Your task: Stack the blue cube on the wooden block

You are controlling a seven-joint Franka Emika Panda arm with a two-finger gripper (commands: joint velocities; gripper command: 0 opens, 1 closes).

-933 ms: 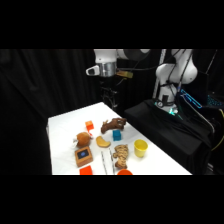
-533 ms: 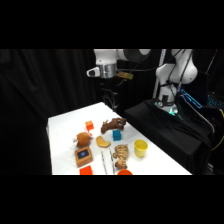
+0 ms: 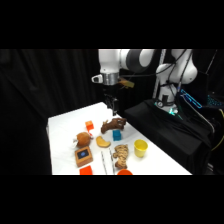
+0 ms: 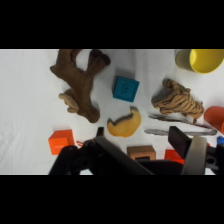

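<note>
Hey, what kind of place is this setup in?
Probably a robotics lab or test bench: a white robot arm reaches over a white table ringed by black curtains, with toy-like props scattered on it, such as a blue cube and a yellow cup.

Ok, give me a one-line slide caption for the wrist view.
Wrist view: blue cube on the table between a brown branch-like toy and a striped tiger toy.

The side view was softly blurred throughout. The white bench [image 3: 65, 135] was lit brightly from above against a dark, nearly black surround, and faint shadows were cast beside the things on it. In the wrist view the bench was evenly lit, while the hand's black linkage [image 4: 107, 160] was rendered out of focus.
</note>
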